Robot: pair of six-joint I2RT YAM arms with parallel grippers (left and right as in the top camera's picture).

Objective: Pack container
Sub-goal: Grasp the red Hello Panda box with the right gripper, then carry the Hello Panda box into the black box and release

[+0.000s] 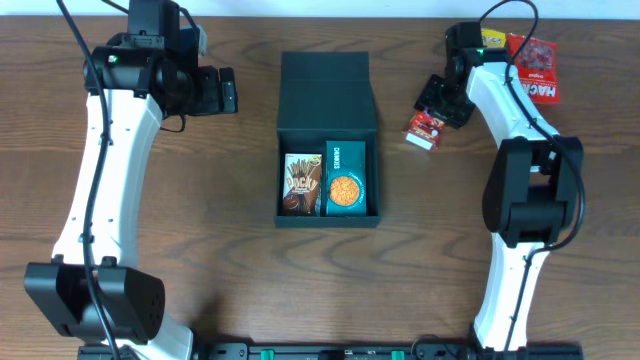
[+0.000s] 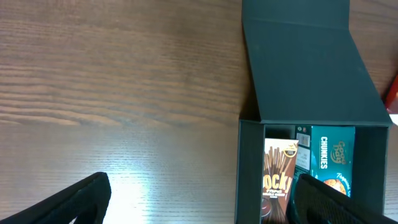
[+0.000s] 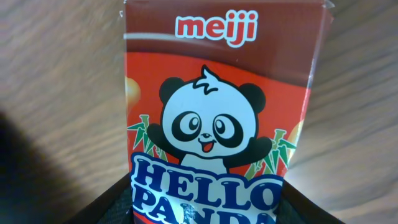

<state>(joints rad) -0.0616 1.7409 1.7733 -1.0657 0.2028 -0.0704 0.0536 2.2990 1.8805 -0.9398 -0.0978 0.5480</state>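
Observation:
The container point(image 1: 328, 75), a dark box with its lid point(image 2: 305, 68) folded back, lies open mid-table. Inside it, side by side, are a brown Pocky box point(image 1: 300, 184) point(image 2: 277, 180) and a teal cookie box point(image 1: 345, 180) point(image 2: 333, 155). To the container's right, a red Hello Panda box point(image 1: 425, 128) point(image 3: 221, 93) is held just off the table. My right gripper point(image 1: 433, 117) point(image 3: 208, 205) is shut on it, one finger against each side. My left gripper point(image 1: 228, 92) point(image 2: 199, 205) hovers open over bare wood left of the container, holding nothing.
A red snack packet point(image 1: 535, 65) lies at the back right corner, behind the right arm. A sliver of red packaging point(image 2: 393, 93) shows at the right edge of the left wrist view. Both arm bases stand at the front edge.

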